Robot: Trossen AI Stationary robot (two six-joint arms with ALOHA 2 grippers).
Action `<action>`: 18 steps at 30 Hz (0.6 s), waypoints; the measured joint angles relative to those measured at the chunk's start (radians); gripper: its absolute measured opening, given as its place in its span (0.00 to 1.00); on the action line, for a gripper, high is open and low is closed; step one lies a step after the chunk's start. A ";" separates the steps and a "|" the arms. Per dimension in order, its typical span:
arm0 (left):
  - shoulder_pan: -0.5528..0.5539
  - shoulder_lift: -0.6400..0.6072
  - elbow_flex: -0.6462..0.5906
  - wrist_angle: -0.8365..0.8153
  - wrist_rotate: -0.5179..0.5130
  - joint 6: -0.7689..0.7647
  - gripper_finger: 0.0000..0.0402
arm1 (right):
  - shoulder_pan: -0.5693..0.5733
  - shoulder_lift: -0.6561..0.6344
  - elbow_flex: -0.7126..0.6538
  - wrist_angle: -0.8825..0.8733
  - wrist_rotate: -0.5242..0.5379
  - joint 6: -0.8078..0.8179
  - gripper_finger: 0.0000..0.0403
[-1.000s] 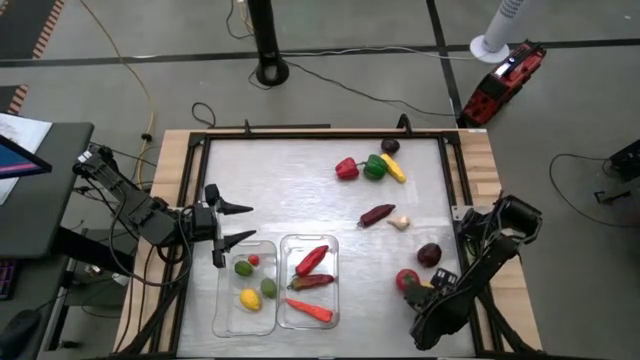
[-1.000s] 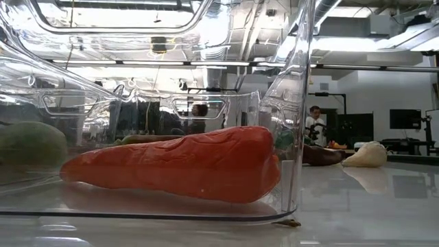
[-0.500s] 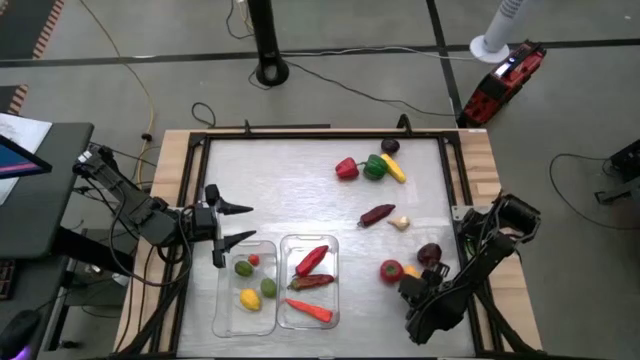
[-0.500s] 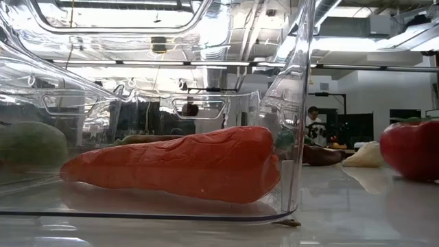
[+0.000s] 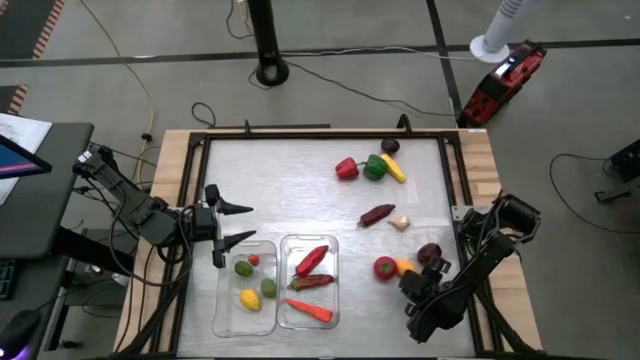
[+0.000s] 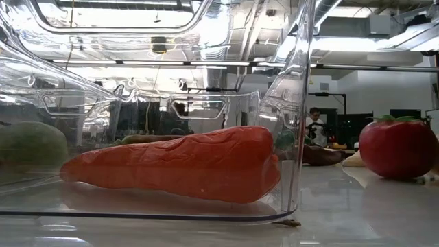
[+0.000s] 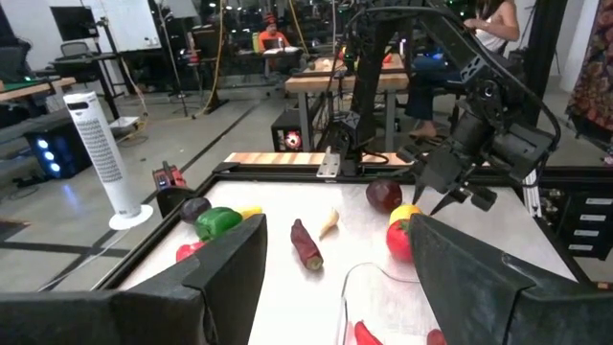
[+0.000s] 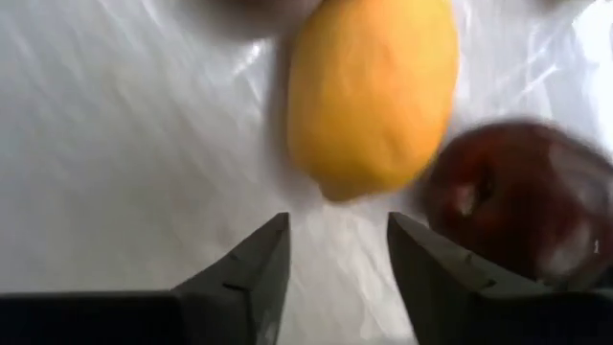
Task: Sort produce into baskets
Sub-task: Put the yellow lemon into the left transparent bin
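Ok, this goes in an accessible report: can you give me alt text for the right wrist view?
The right gripper is empty, its fingers parted just short of a yellow lemon lying on the white table. A dark red apple lies beside the lemon, so close that whether they touch is unclear.

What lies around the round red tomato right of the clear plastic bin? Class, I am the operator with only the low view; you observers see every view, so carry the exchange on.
Observer: A yellow oval lemon lies right beside the round red tomato, on the side toward the right arm.
Operator: Where is that arm's gripper?
Observer: The right gripper sits low just short of the lemon, fingers apart with nothing between them.
Operator: And the other arm?
Observer: The left gripper hovers open by the far corner of the left clear plastic bin.
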 joint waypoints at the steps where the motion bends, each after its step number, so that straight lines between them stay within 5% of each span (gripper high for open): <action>1: 0.000 0.000 0.000 0.000 0.000 0.000 0.60 | 0.000 -0.001 0.004 -0.009 -0.020 0.000 0.54; 5: 0.000 0.000 0.000 0.000 0.001 0.000 0.60 | 0.000 -0.020 0.031 -0.014 -0.018 0.000 0.68; 11: 0.000 0.000 0.000 0.000 0.001 0.000 0.60 | -0.005 -0.059 0.034 -0.023 0.211 0.032 0.85; 18: 0.000 0.000 0.000 0.000 0.001 0.001 0.60 | -0.050 -0.110 -0.087 0.075 0.257 0.018 0.91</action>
